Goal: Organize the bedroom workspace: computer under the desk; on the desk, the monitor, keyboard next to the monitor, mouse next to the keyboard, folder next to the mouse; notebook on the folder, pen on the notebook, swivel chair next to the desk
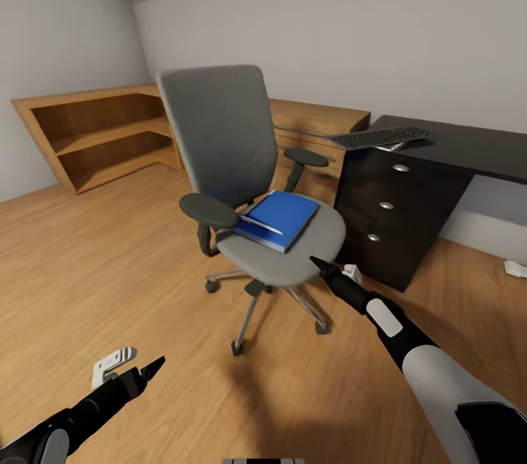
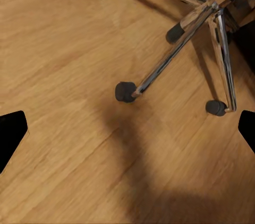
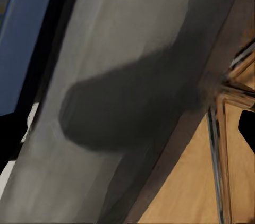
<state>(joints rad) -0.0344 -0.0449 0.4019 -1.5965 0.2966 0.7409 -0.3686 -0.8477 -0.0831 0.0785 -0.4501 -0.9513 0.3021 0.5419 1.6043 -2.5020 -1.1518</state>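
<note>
The right gripper [image 1: 319, 263] hangs at the front edge of the swivel chair [image 1: 241, 178] seat, its dark fingers spread wide apart and holding nothing; in its wrist view the jaws are wide open, the fingertips at opposite edges. Its wrist camera looks down across the grey seat cushion, with a strip of the blue folder [image 3: 24, 38] along one side and the chrome base beneath.

The left gripper [image 1: 150, 369] hovers low over the wood floor, well apart from the chair, empty; in its wrist view the two fingertips sit wide apart at the frame edges, so it is spread open.

The folder [image 1: 282, 219] lies flat on the seat, with a pale pen [image 1: 262, 224] across its near corner. The keyboard [image 1: 380, 136] already rests on the desk [image 1: 468, 146], by the drawer unit.

The step in hand looks like picking up the folder. To do it well, keep the right fingers open, come in low along the cushion toward the folder's near edge, and grip gently, since the castors may let the chair roll away under a push.
</note>
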